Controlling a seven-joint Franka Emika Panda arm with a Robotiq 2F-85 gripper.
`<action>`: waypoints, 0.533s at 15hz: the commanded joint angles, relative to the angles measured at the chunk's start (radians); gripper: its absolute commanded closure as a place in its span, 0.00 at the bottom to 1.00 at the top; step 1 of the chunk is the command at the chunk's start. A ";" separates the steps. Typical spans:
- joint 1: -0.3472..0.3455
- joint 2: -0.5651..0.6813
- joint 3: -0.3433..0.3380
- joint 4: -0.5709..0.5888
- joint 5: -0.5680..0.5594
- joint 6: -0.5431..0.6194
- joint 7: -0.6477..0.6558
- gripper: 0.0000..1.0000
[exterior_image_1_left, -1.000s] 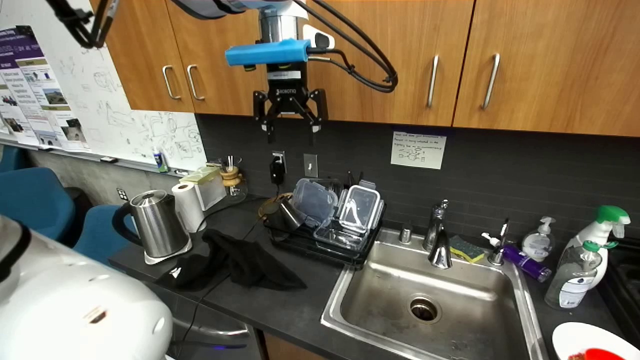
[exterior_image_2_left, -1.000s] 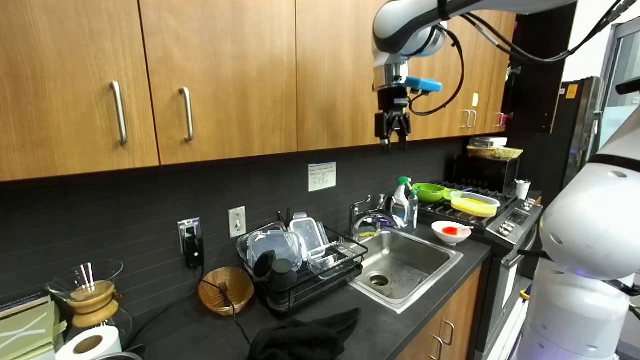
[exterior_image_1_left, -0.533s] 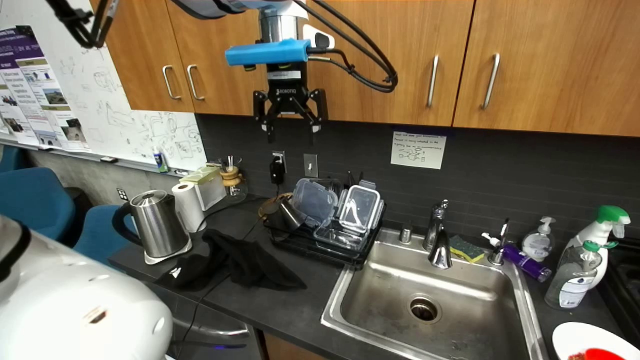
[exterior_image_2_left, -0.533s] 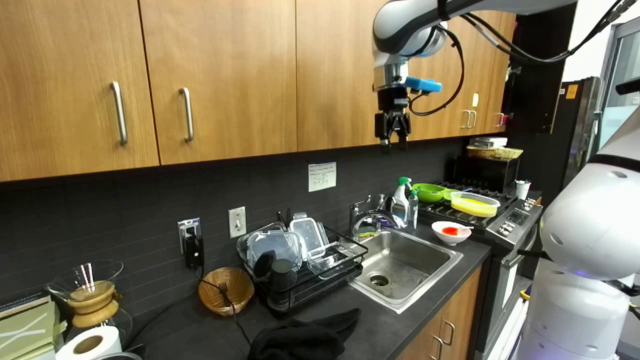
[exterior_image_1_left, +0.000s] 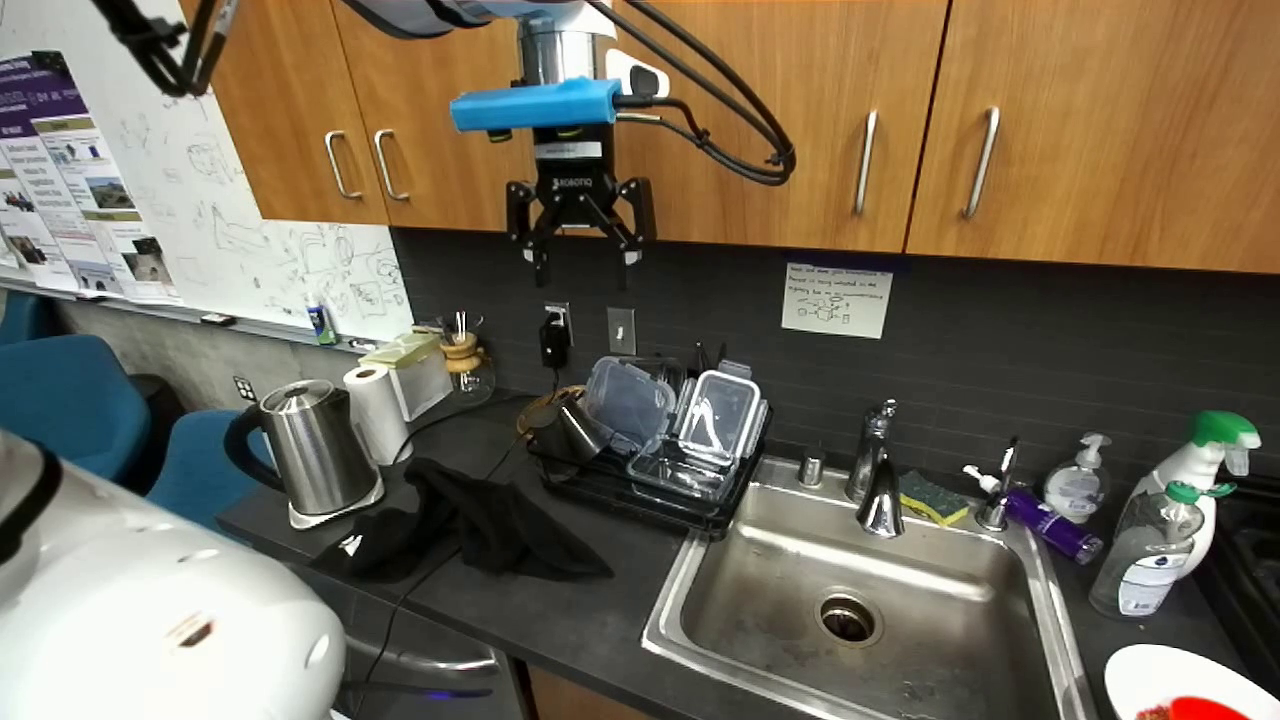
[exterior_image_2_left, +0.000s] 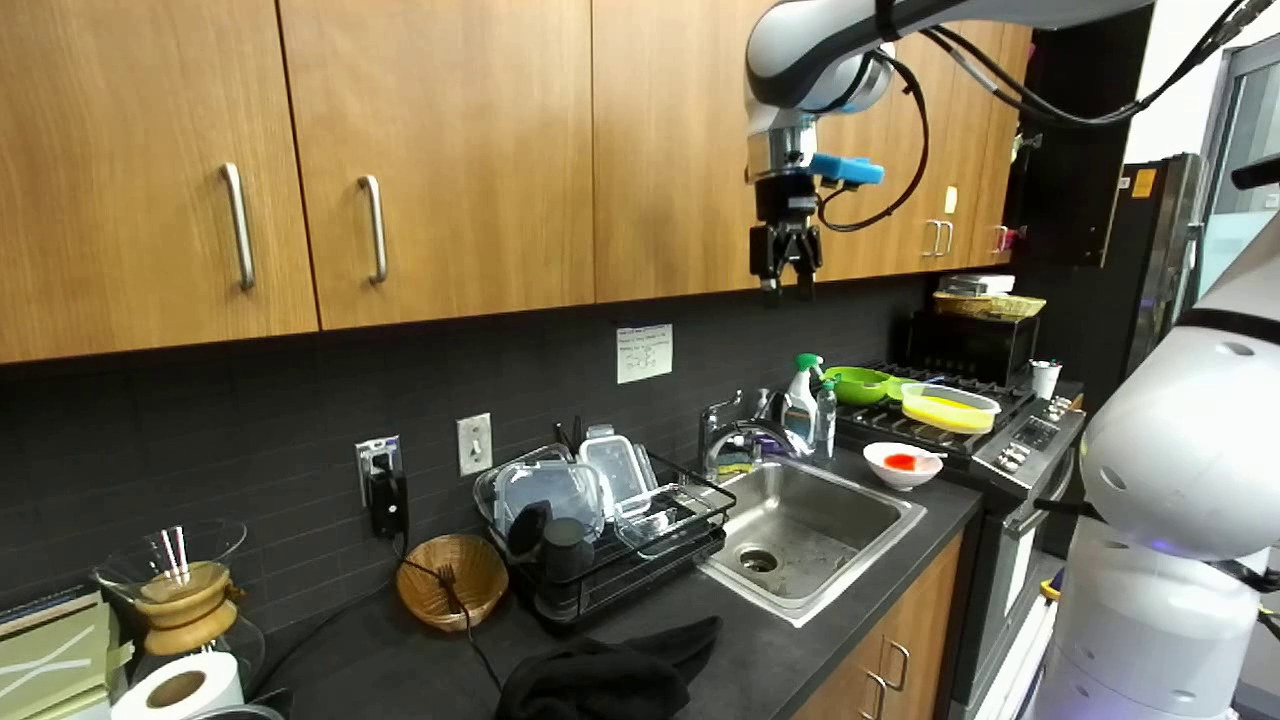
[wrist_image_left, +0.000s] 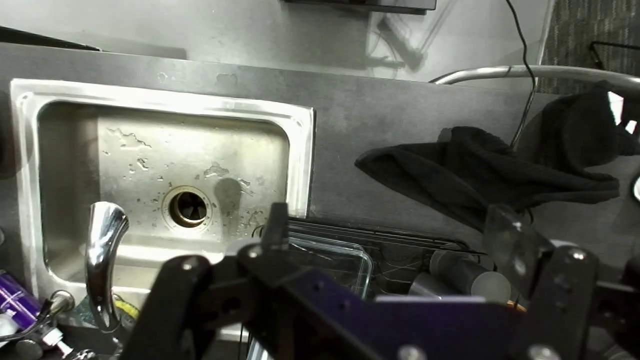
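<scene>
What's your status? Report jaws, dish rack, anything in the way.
Jaws open, nothing held. Black dish rack below, loaded with clear food containers. Chrome faucet stands beside it, possibly in the way of low sideways moves.

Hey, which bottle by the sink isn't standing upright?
The purple bottle, slanted beside the sink. The soap pump, spray bottle and green-capped clear bottle all stand upright.

I see steel electric kettle (exterior_image_1_left: 325, 455) just beside paper towel roll (exterior_image_1_left: 380, 420), pour-over coffee maker (exterior_image_1_left: 461, 354) near both, handwritten note (exterior_image_1_left: 837, 301) on dark backsplash (exterior_image_1_left: 1000, 340), scribbled whiteboard (exterior_image_1_left: 200, 180), blue chairs (exterior_image_1_left: 75, 410) near it.
</scene>
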 joint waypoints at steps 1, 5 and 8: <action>-0.001 0.001 0.001 0.002 0.000 -0.002 0.000 0.00; -0.001 0.001 0.001 0.002 0.000 -0.002 0.000 0.00; -0.001 0.001 0.001 0.002 0.000 -0.002 0.000 0.00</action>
